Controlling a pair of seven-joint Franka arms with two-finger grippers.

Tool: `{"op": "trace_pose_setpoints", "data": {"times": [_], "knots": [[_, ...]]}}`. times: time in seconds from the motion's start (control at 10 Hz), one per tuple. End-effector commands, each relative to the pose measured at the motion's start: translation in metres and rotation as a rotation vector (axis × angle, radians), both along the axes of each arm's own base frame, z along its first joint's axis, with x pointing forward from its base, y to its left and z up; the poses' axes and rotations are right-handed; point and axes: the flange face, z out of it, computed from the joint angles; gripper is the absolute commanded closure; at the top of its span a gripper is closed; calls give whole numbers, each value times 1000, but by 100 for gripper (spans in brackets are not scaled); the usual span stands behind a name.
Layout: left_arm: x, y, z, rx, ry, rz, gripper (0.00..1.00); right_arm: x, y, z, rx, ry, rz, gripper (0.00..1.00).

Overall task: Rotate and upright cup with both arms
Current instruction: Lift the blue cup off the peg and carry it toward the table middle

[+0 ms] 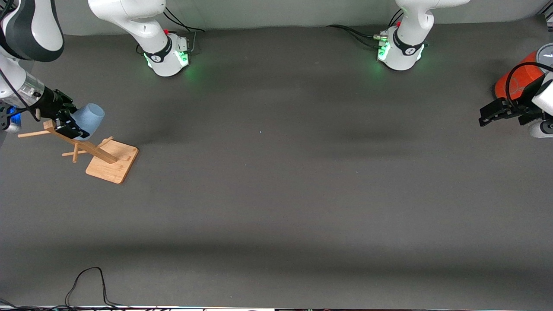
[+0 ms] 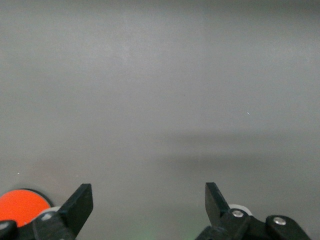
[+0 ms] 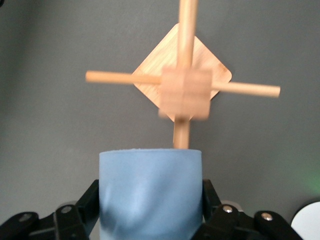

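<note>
Right gripper (image 1: 74, 125) at the right arm's end of the table, up in the air, fingers (image 3: 84, 210) clamped on the cup (image 1: 88, 119), wrist seemingly angled down. Left gripper (image 1: 490, 115) waits at the left arm's end, above the table, fingers (image 2: 80, 205) spread wide, holding nothing.

— What lies under everything?
— A dark grey table cover (image 1: 276, 194), matte, with soft shadow bands across it.
— And past its edge?
— A pale wall (image 1: 281, 13) along the top; green light (image 1: 192, 69) glows on the cloth.
</note>
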Motion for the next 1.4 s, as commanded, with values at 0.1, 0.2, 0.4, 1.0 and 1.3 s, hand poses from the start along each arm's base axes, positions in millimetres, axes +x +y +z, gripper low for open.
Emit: {"op": "trace_pose_setpoints", "data": {"times": [0.1,0.2,0.4,1.0,1.3], "knots": [[-1,0,2,10,3,-14,0,-14,22,42,23,-6,-16,34],[-2,0,2,10,4,-14,0,-19,32,54,20,-1,-32,34],[-2,1,2,10,4,-13,0,-25,74,69,-8,1,-62,34],[-4,1,4,10,6,-13,0,2,276,66,3,46,-200,34],[-6,5,10,10,3,-6,0,19,394,41,-35,75,-344,34]]}}
